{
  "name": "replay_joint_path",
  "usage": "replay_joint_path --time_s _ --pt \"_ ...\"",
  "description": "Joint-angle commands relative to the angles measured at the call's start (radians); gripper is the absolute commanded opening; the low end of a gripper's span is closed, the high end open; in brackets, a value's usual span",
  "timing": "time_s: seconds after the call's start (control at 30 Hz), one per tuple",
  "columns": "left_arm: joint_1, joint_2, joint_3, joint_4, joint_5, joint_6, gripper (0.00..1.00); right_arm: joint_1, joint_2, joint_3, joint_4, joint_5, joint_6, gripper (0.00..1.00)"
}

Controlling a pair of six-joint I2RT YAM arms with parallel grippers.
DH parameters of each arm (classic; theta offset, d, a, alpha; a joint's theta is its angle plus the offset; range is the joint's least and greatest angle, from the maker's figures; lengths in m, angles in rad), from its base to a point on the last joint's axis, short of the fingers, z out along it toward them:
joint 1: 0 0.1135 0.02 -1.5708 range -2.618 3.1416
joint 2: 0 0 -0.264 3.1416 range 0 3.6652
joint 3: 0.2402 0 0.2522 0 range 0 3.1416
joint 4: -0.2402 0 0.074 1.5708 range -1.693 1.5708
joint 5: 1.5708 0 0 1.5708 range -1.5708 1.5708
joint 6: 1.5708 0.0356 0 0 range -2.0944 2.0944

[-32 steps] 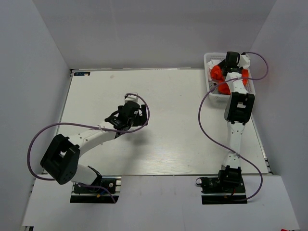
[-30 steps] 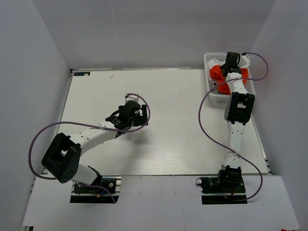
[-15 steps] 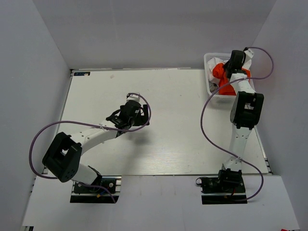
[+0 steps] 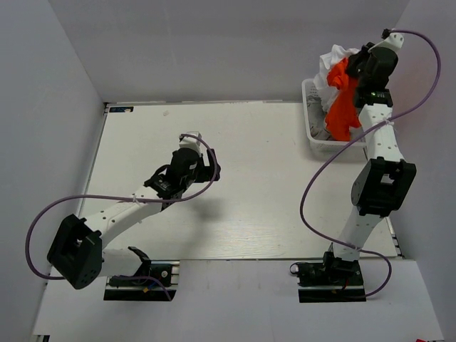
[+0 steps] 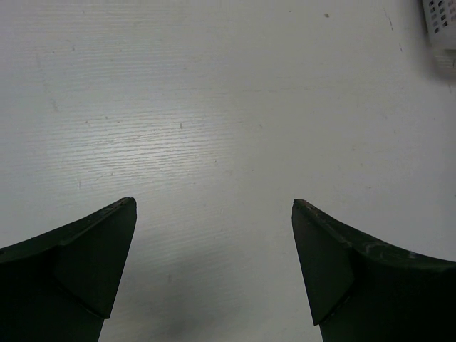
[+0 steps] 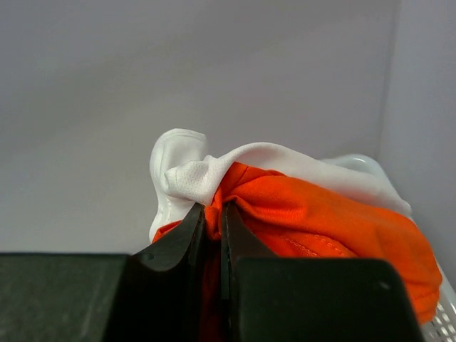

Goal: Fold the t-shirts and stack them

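From above, you are at the very start: the right gripper [image 4: 356, 71] hangs high over the basket [image 4: 311, 122] at the far right corner, with the orange-red t-shirt [image 4: 340, 107] drooping from it into the basket and the white t-shirt [image 4: 335, 57] bunched against the pinch. Nothing is spread, folded or stacked on the table [image 4: 271, 199]. The orange bundle's long axis runs down from the pinch; crumpled as it is, you cannot tell collar from hem. The left gripper [image 4: 201, 169] hovers mid-table, well apart from both shirts. Its wrist view shows the left gripper's [image 5: 214, 206] jaws spread wide over bare board. In the right wrist view the right gripper [image 6: 214, 214] is clamped narrow on orange cloth [image 6: 320, 228], white cloth [image 6: 192, 174] draped over it; whether white is pinched too, you cannot tell.
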Motion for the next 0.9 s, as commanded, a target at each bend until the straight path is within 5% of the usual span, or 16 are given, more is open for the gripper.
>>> replay_joint_path --time_s 0.0,0.23,0.47,0.6,0.87 --pt "0.005 -0.054 -0.013 0.022 -0.032 0.01 1.0 0.003 -0.052 0.072 0.037 -0.184 -0.019 0.0" --pt "0.005 -0.123 -0.013 -0.005 -0.075 0.01 1.0 0.012 -0.055 0.333 -0.045 -0.374 0.023 0.0" --pt "0.005 -0.201 -0.033 -0.05 -0.104 -0.01 1.0 0.035 -0.152 0.327 -0.045 -0.534 0.05 0.0" --pt "0.005 -0.225 -0.01 -0.096 -0.13 -0.01 1.0 0.089 -0.189 0.319 -0.059 -0.782 0.078 0.0" --pt "0.005 -0.258 0.053 -0.186 -0.173 -0.028 1.0 0.235 -0.207 0.341 -0.093 -0.911 0.064 0.0"
